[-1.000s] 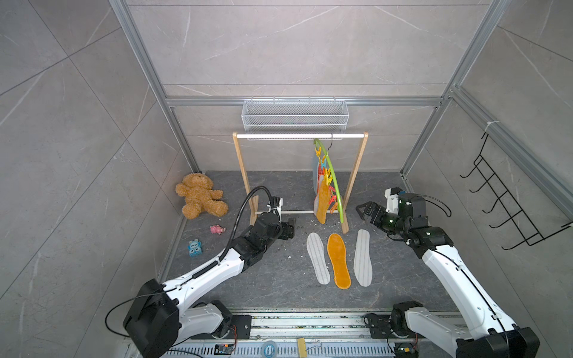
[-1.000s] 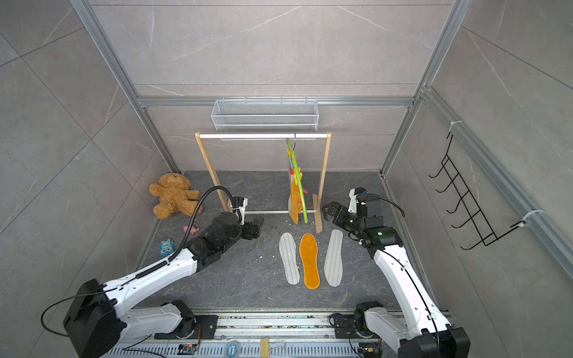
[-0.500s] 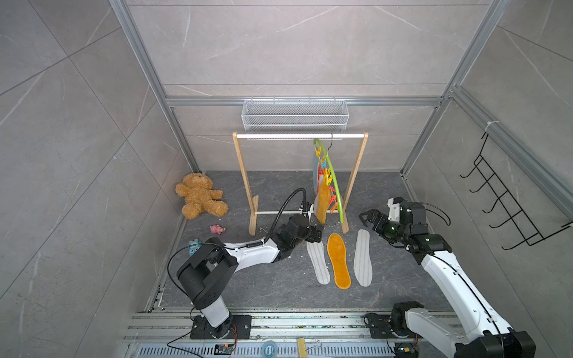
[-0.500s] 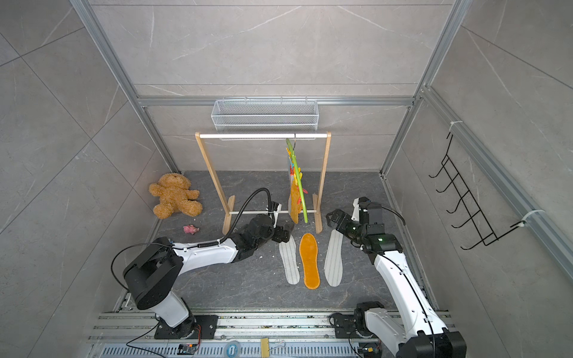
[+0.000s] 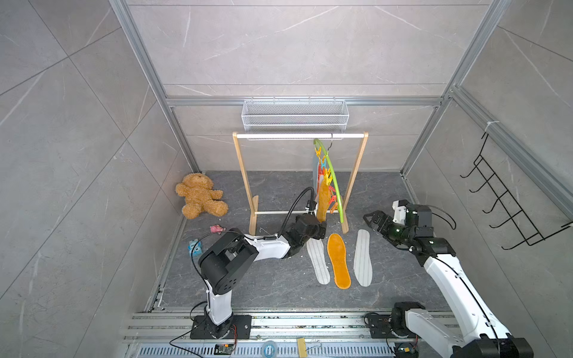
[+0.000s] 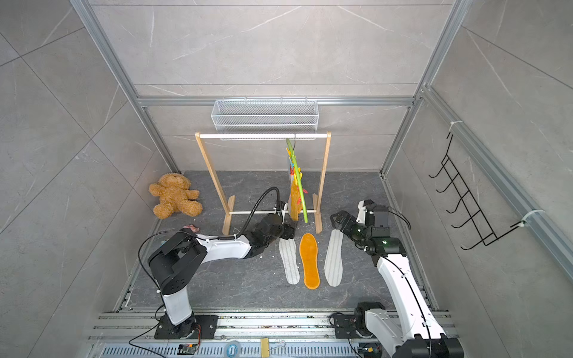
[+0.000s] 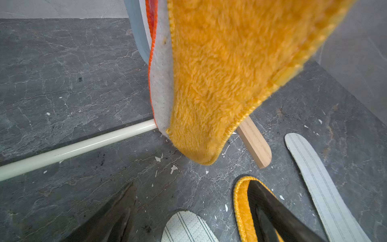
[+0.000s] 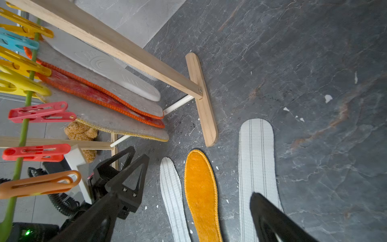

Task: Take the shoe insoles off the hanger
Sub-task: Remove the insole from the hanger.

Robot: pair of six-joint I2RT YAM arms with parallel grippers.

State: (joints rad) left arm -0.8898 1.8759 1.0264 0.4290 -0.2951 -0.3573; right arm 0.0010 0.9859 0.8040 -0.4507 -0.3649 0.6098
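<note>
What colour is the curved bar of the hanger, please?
The hanger is lime green, clearest in a top view.

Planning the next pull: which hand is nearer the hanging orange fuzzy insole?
Left. The left hand sits close by the hanging insole; the right hand stands beyond the wooden post.

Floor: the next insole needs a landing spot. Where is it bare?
Bare floor: between the right striped insole and the right arm; between the teddy bear and the wooden rack. Crowded: under the hanger, around the left hand.
</note>
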